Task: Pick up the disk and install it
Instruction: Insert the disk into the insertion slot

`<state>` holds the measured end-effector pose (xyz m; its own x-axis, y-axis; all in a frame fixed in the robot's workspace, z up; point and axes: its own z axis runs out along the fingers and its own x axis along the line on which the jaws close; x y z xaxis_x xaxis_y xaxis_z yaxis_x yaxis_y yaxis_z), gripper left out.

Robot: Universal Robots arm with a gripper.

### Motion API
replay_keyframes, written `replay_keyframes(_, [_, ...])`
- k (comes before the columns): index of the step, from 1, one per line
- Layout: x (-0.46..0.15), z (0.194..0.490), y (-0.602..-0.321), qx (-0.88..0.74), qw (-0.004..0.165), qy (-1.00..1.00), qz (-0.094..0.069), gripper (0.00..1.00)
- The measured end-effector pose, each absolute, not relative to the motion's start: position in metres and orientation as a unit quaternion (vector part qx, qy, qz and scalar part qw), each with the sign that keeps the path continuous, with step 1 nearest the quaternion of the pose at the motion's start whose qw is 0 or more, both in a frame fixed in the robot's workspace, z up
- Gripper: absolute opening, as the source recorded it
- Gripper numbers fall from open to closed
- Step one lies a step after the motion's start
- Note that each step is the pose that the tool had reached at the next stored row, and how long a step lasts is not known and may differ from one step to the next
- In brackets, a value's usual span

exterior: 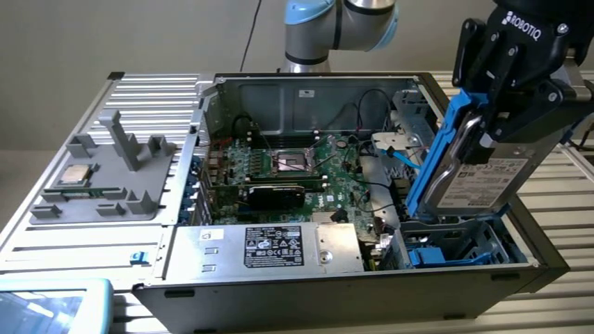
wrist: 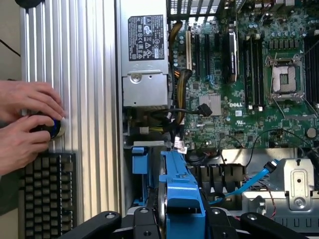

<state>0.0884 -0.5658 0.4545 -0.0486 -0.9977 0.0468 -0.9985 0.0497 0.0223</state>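
The exterior view stands off the open black computer case (exterior: 325,303), raised and tilted down into it from the side where the silver power-supply box with a black label (exterior: 278,247) (wrist: 144,55) sits. The wrist view looks straight down into the case from close above. Both share that box, the green motherboard (exterior: 343,184) (wrist: 224,119) and the blue-framed grey hard drive (exterior: 478,177) (wrist: 182,199).

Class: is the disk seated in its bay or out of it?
Not seated: the disk stands on edge, gripped by the tool, lower end at the bay.
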Motion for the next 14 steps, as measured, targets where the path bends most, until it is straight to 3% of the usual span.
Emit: replay_keyframes(14, [0.0882, 0.4502, -0.5700, 0.691, 0.026, -0.722, 0.010, 0.37])
